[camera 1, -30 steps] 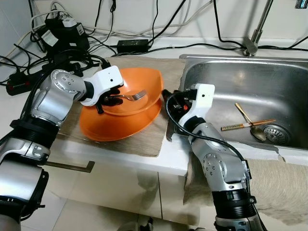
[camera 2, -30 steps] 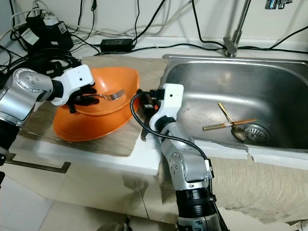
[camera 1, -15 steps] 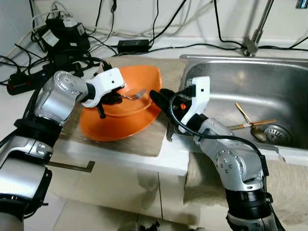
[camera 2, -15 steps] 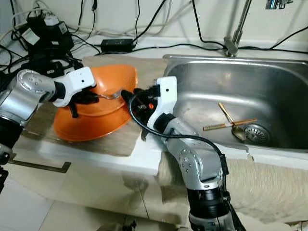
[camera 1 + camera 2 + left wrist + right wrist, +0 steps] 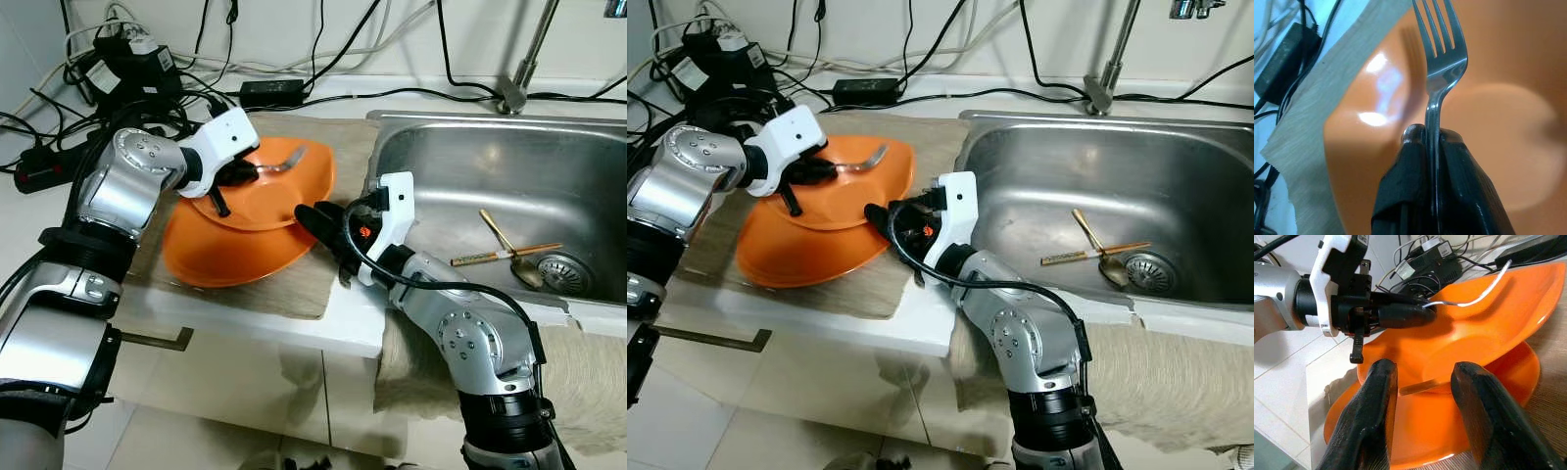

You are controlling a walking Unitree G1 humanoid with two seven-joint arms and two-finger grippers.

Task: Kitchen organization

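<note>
Two orange dishes are stacked on a beige mat: a shallow bowl (image 5: 257,193) sits tilted on a wider plate (image 5: 225,253). My left gripper (image 5: 247,174) is shut on the handle of a metal fork (image 5: 285,163), whose tines point up and away over the bowl. In the left wrist view the fork (image 5: 1442,58) stands clamped between the black fingers (image 5: 1400,191). My right gripper (image 5: 318,223) is open at the dishes' right edge, low over the mat. In the right wrist view its fingers (image 5: 1376,396) frame the bowl's rim (image 5: 1488,333) without touching it.
The steel sink (image 5: 470,122) on the right holds a spoon (image 5: 511,249) and chopsticks (image 5: 505,255) near the drain. The faucet (image 5: 519,69) rises behind it. Power adapters and tangled cables (image 5: 127,69) crowd the back left. A towel (image 5: 588,372) hangs over the counter's front edge.
My left gripper raised the fork up and back, off the bowl's inside. My right gripper swung left from the sink's edge to the dishes' right rim. The bowl still lies tilted.
</note>
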